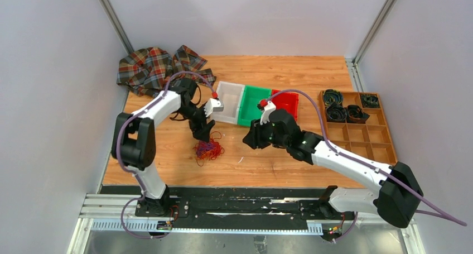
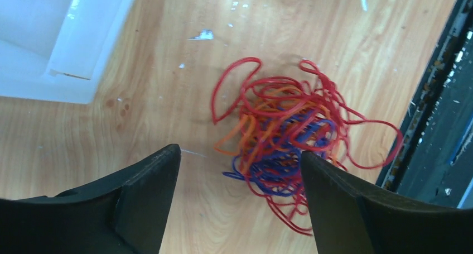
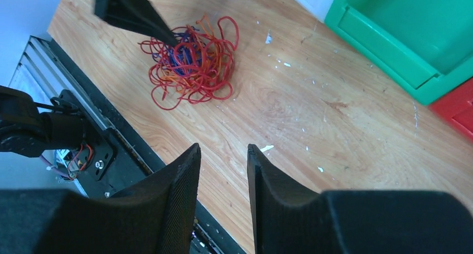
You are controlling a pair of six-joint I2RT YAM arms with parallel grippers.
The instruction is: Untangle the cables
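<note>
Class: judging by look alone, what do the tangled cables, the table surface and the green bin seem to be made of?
The cables: probably plastic-coated wire, glossy; thin red, orange and purple strands holding springy loops. The table: wood or wood-look laminate, slight sheen; grain and knots show. The green bin: moulded plastic, smooth; uniform colour, crisp rim.

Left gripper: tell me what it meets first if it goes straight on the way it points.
The cables: the tangle lies on the table straight ahead of the left gripper, framed by its open fingers. Depth is hard to judge.
</note>
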